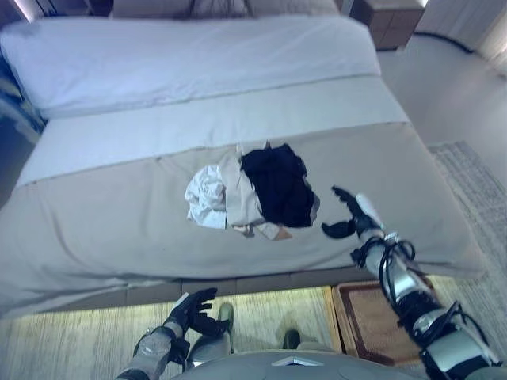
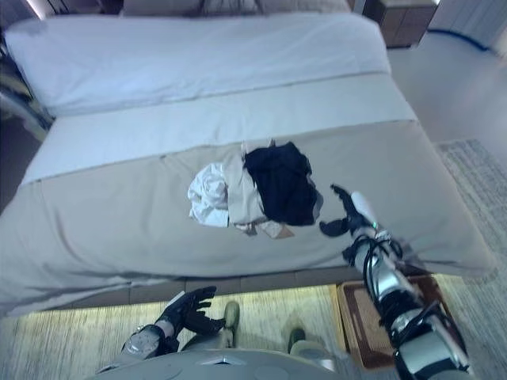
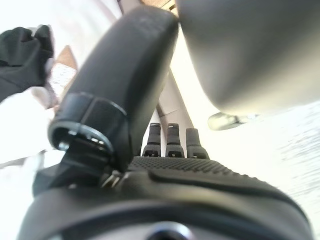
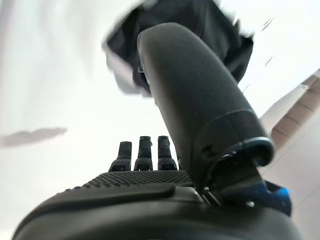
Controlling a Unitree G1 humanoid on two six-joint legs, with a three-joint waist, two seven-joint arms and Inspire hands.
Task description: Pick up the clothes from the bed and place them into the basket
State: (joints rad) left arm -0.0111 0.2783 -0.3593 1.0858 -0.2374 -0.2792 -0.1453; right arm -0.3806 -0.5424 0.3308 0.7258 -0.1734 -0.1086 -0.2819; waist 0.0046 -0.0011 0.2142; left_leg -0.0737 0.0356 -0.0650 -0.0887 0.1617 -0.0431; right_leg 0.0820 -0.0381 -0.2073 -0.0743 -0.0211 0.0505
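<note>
So the big bed (image 1: 119,214) holds the pile of clothes (image 1: 253,190) in its middle, the right hand (image 1: 352,212) waits beside it with fingers spread to grab, and the left hand (image 1: 192,310) hangs low, loose and empty.

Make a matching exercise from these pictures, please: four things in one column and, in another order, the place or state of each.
Things:
1. black garment
2. white garment
3. right hand
4. left hand

Places or states:
a. low, over the floor before the bed
b. at the pile's left side
c. open above the bed, beside the pile
d. at the pile's right side

Pairs: 1-d, 2-b, 3-c, 4-a
</note>
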